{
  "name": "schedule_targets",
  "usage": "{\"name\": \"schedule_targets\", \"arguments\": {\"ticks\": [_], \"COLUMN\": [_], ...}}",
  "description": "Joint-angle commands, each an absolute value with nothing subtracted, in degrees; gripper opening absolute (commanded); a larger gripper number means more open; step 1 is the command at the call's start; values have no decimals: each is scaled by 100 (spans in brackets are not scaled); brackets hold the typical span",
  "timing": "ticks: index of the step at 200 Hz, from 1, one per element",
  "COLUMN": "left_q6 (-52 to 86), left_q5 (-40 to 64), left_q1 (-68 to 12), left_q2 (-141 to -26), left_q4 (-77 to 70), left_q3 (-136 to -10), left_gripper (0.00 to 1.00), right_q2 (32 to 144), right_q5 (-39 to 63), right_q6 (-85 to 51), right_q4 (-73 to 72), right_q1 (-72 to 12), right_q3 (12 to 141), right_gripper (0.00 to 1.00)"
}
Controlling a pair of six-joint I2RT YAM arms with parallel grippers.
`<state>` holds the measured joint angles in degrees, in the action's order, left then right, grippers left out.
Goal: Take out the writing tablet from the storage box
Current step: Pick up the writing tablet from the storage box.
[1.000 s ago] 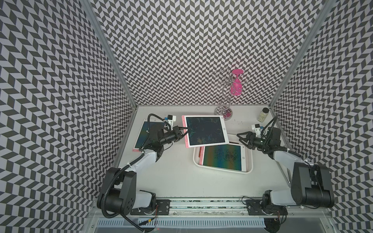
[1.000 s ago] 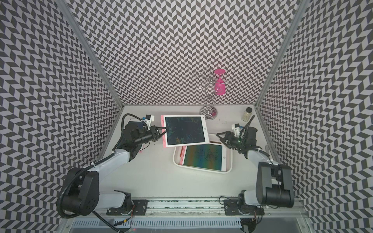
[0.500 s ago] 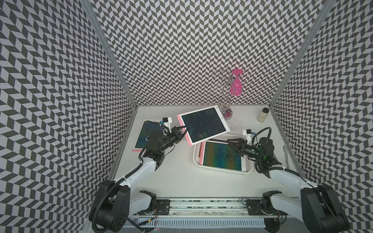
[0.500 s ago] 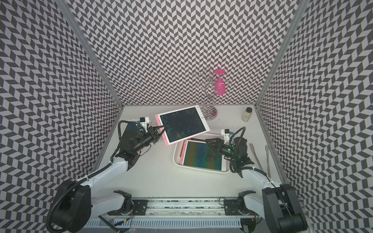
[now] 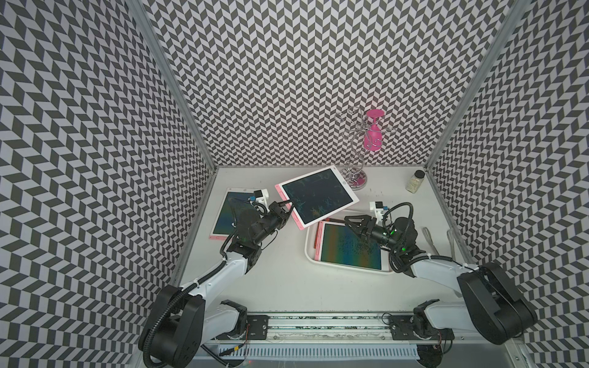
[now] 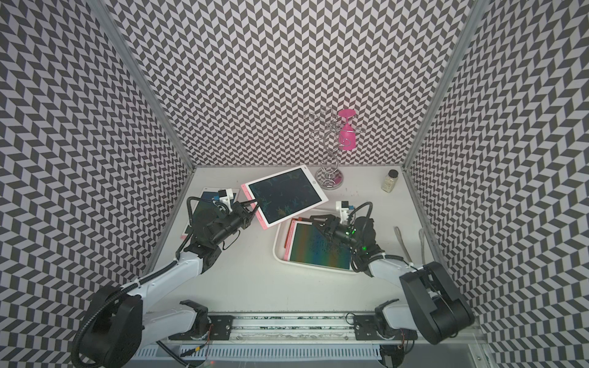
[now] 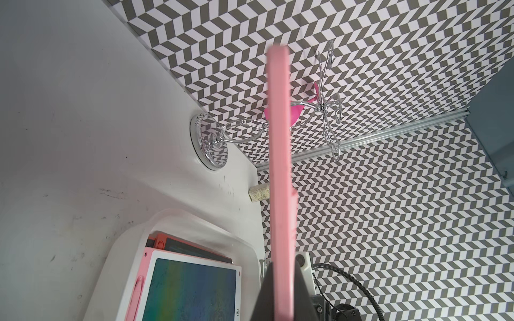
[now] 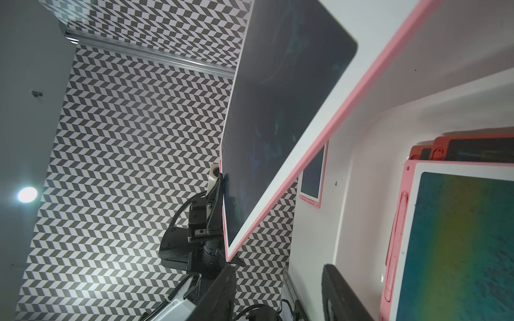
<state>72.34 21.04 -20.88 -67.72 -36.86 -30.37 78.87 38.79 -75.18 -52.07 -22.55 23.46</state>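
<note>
Task thing: flat white writing tablet [image 5: 315, 199] with a pink edge and a dark screen, held tilted in the air above the pale desk [image 5: 287, 286]. In both top views one corner overlaps the rear left corner of the shallow white plastic storage box [image 5: 308, 245]. It looks lifted clear of the box.
Key relation: the writing tablet reaches from the left end effector [image 5: 287, 206] toward the rear right. Its long axis runs away from that grip, so its weight hangs from one short side.
Nearer arm: the left, by contact. The right end effector [image 5: 353, 225] is near the tablet's lower long edge but apart from it.
Left end effector: clamped narrow on the pink short side.
Right end effector: jaws part-way apart with nothing between them, hovering over the rainbow-sheened tablet [image 5: 350, 247] in the storage box, which lies on top of orange-red tablets [image 8: 472, 146].
Left side: another pink-edged tablet [image 5: 223, 220] lies flat on the desk by the left wall.
Judgement: removal looks nearly done. What likely remains is a handover to the right end effector.
</note>
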Motion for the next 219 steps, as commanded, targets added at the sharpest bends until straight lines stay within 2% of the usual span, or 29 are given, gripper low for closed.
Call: {"name": "schedule_targets", "arguments": {"ticks": [1,143,200,219], "left_q6": [7356,7550,7548,7585], "left_q5": [2013,2059,2048,2111], "left_q1": [-2162,-2270,-2196,-2230], "left_q2": [-6712,-6929,-6850,-6908], "left_q4": [-4202,-4473,-4470,-4517], "left_q3": [-3052,-2918,-2842,-2847], "left_gripper": [0,0,0,0], "right_q2": [8170,9003,8865,8984], "right_q5": [3764,3756,3674,3743], "right_q6": [-7862,-7734,-7632,-7677], "right_q4": [-6128,-6297,-6101,-6195], "right_q1": [-2425,-2646,-2675,-2682], "right_q3": [2618,3313,3279,3383], "right_gripper": [50,43,42,39]}}
